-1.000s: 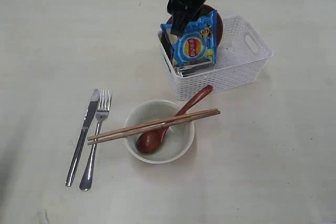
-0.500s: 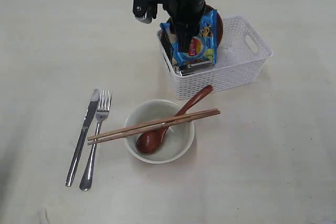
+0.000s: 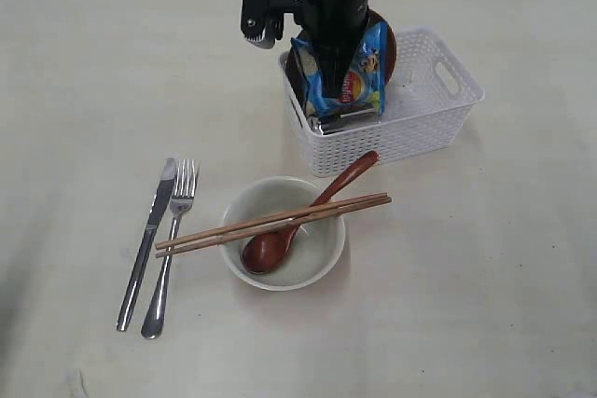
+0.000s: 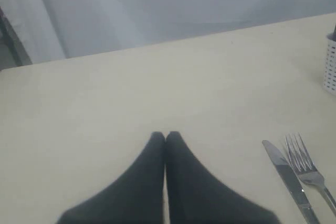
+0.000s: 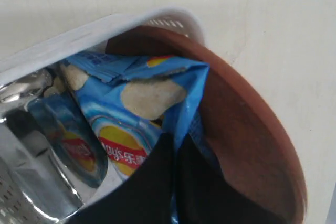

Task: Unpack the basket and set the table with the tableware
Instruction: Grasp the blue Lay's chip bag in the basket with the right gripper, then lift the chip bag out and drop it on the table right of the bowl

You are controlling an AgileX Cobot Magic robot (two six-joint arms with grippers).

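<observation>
Right fingers (image 5: 160,163) are clamped shut on the chip bag (image 3: 354,81) inside the basket (image 3: 373,148). Left fingers (image 4: 156,149) are pressed together, empty, well apart from the basket.

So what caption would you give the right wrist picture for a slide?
Right pincer shut on the chip bag in the basket, beside the plate.

White perforated basket (image 3: 373,148); blue chip bag (image 3: 359,76) with red-yellow logo; brown plate (image 5: 247,129); off-white bowl (image 3: 322,256); reddish-brown spoon (image 3: 269,251); pale cream table (image 3: 466,305).
</observation>
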